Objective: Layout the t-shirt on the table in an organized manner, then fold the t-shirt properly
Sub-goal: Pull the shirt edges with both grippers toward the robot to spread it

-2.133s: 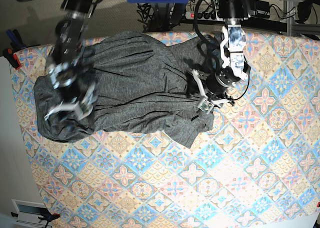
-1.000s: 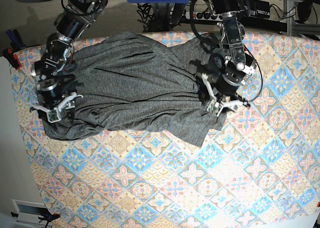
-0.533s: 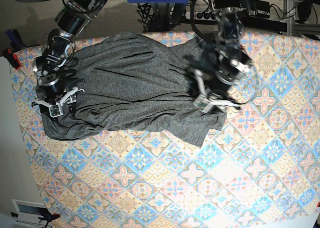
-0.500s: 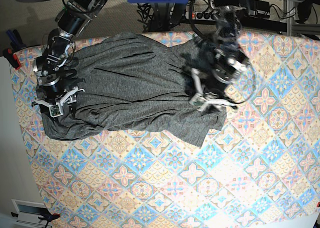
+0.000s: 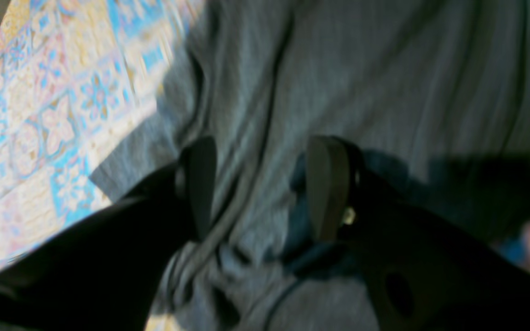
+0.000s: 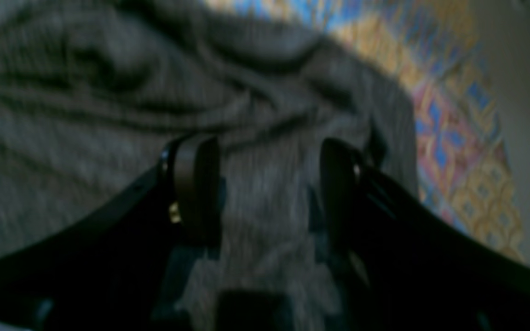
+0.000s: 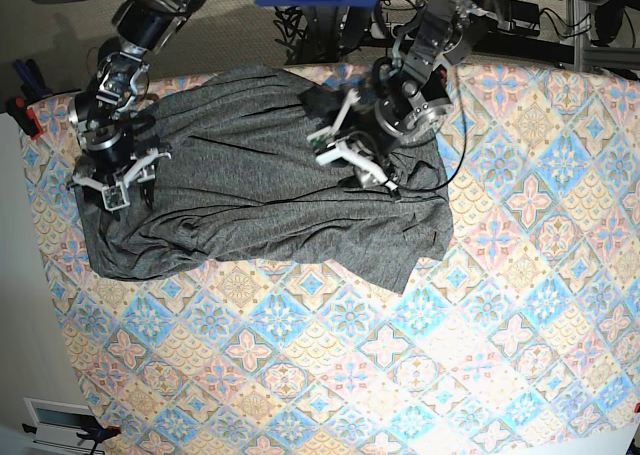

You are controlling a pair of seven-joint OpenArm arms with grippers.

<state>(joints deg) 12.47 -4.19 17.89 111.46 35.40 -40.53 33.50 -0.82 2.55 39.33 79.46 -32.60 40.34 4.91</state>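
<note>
The dark grey t-shirt point(image 7: 250, 185) lies wrinkled across the far left part of the patterned table point(image 7: 400, 375), long side running left to right. My left gripper point(image 7: 358, 165) hovers over the shirt's right-middle area, open. The left wrist view shows its fingers point(image 5: 200, 184) apart over grey folds point(image 5: 384, 82), near a sleeve edge and the table point(image 5: 62, 92). My right gripper point(image 7: 112, 187) is over the shirt's left end, also open. In the right wrist view its fingertips point(image 6: 196, 184) straddle rumpled cloth point(image 6: 108, 92), with nothing pinched.
Cables and a power strip point(image 7: 400, 27) run beyond the far table edge. A red clamp point(image 7: 25, 115) sits at the left edge, with grey floor point(image 7: 30, 305) beside it. The near and right parts of the table show bare patterned cloth point(image 7: 520, 275).
My left gripper swung from the shirt's right edge up and left over its middle. My right gripper came down toward the far side. The shirt's right side lies a bit wider.
</note>
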